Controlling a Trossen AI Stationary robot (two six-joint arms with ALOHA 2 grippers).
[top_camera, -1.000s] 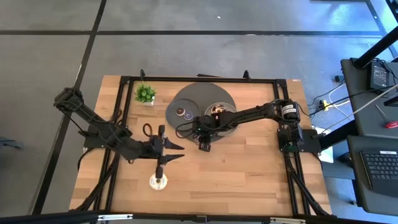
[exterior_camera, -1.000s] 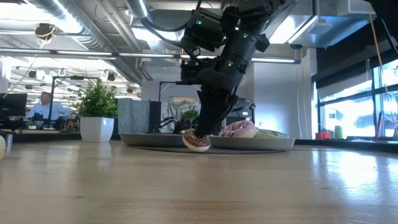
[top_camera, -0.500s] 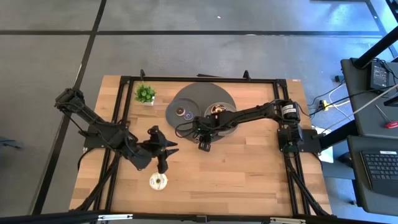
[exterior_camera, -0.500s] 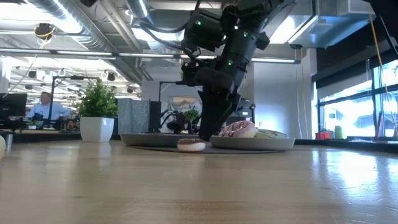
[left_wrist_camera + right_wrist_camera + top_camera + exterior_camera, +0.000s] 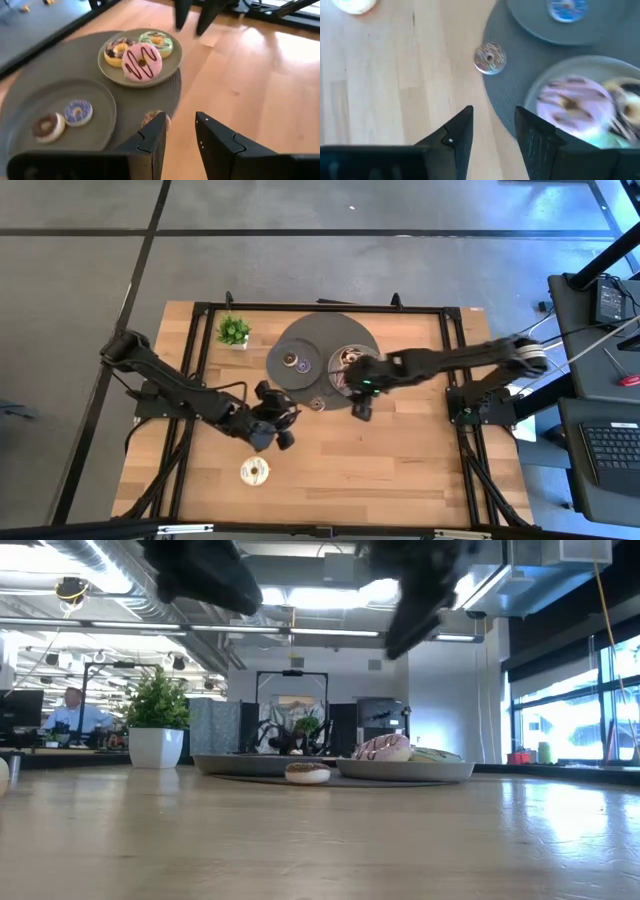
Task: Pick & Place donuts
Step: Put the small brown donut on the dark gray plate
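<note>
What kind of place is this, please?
Probably an open office or lab: a person sits at a desk in the background, ducts run overhead, and a laptop sits beside the wooden table.

pink donut [image 5: 142,62]: showing dark brown zigzag stripes
green donut [image 5: 156,43]: showing pale frosting
purple mini donut [image 5: 77,111]: showing speckles
plates [image 5: 100,121]: showing grey
counter [image 5: 260,85]: showing light wood grain

Wood surface [image 5: 400,450]: round grey mat [image 5: 322,337] near the far edge, potted plant [image 5: 234,332] beside it, cream donut [image 5: 254,471] alone near the front edge.
</note>
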